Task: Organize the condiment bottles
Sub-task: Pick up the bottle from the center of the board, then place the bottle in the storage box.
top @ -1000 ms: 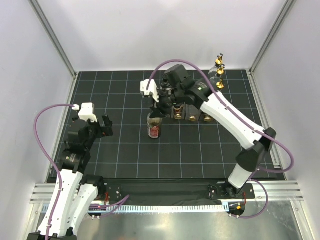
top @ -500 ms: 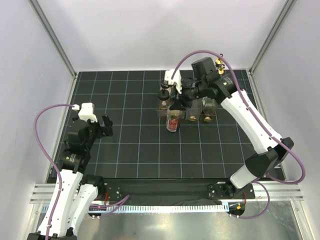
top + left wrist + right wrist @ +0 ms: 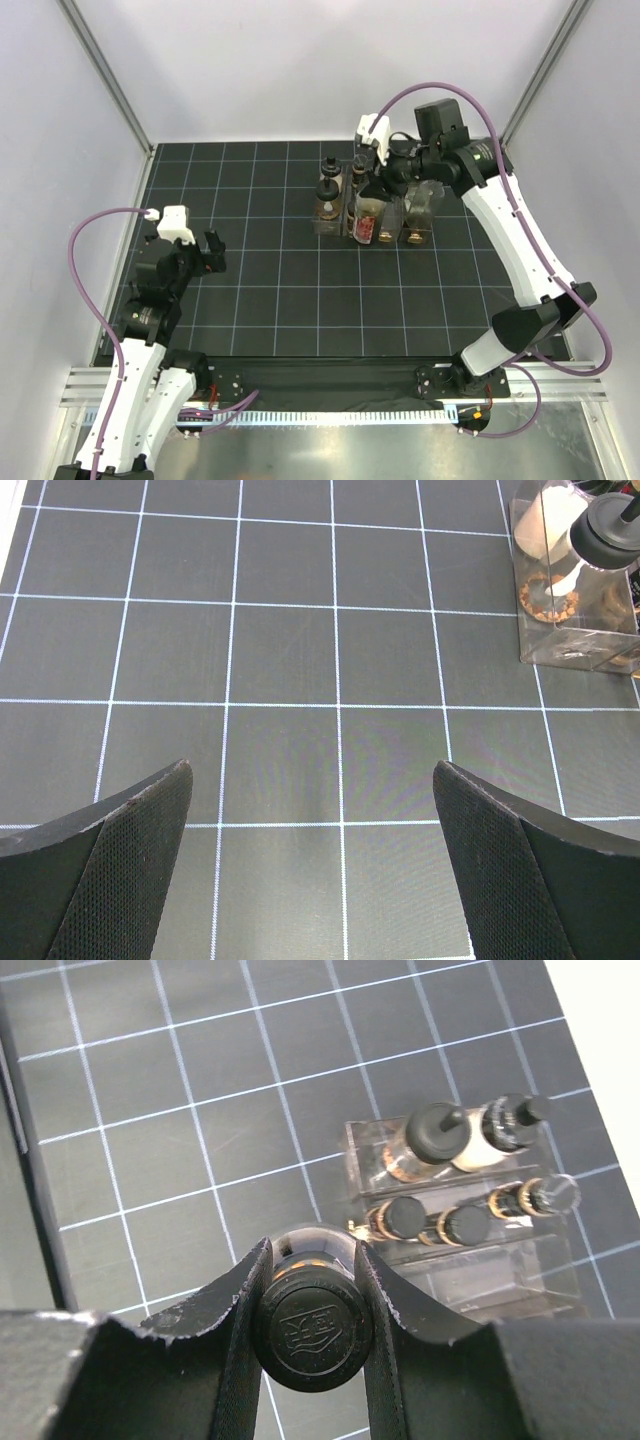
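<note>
My right gripper (image 3: 376,192) is shut on the black cap of the red-labelled bottle (image 3: 367,224) and holds it upright at the front of the clear rack (image 3: 392,238). I cannot tell if it stands in a compartment. In the right wrist view the fingers (image 3: 240,1305) clamp the cap (image 3: 312,1327), with the rack (image 3: 470,1265) just beyond. Several black-capped brown bottles (image 3: 437,1132) stand in the rack; one shows at its left end (image 3: 327,196). My left gripper (image 3: 211,251) is open and empty over bare mat (image 3: 310,780), far left of the rack (image 3: 572,640).
The black grid mat (image 3: 280,290) lies inside white walls with metal posts at the back corners. The right arm's purple cable (image 3: 430,92) arcs over the rack. The tall gold-spouted bottles at the back right are hidden behind the right arm.
The right arm has carried the red-labelled bottle from the mat's middle to the right and back, up to the rack. The left arm has not moved.
</note>
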Motion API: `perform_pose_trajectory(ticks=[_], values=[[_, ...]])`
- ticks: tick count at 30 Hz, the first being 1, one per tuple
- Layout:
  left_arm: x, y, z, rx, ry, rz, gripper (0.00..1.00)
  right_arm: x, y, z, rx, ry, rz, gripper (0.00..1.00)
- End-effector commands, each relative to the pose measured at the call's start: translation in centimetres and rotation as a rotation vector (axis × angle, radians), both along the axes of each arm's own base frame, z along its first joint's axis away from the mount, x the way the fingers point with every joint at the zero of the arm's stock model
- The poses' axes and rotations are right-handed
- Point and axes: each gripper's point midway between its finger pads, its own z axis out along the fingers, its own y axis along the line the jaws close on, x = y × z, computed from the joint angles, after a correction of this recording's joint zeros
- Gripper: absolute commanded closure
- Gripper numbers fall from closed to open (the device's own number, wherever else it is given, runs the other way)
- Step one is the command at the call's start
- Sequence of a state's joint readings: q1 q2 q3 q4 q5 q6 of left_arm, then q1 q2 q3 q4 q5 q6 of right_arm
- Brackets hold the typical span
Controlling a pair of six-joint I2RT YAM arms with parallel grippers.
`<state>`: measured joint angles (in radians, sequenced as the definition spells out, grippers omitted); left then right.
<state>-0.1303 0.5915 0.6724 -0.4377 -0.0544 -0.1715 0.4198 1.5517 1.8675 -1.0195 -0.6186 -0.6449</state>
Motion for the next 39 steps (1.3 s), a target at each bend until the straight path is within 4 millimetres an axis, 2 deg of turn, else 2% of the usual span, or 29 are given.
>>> perform_pose_trajectory(ticks=[1,19,28,39], values=[[0.5,-0.2,0.9,-0.006,-0.045,-0.013,0.0,2.0,-0.4,5.8,0.087,-0.175,-0.046,0.96],[0.5,-0.2,1.0,-0.004,-0.047,-0.012,0.0,10.6,-4.0,4.7,0.007,-0.246,-0.271,0.96],[0.5,-0.1,0.9,-0.004,-0.045,-0.01,0.0,12.7,-4.8,3.4,-0.023,-0.255,-0.308,0.96],[0.6,-0.1,0.7,-0.003,-0.037,-0.01,0.0,14.6,-5.3,-0.4,-0.067,-0.231,-0.331,0.96]])
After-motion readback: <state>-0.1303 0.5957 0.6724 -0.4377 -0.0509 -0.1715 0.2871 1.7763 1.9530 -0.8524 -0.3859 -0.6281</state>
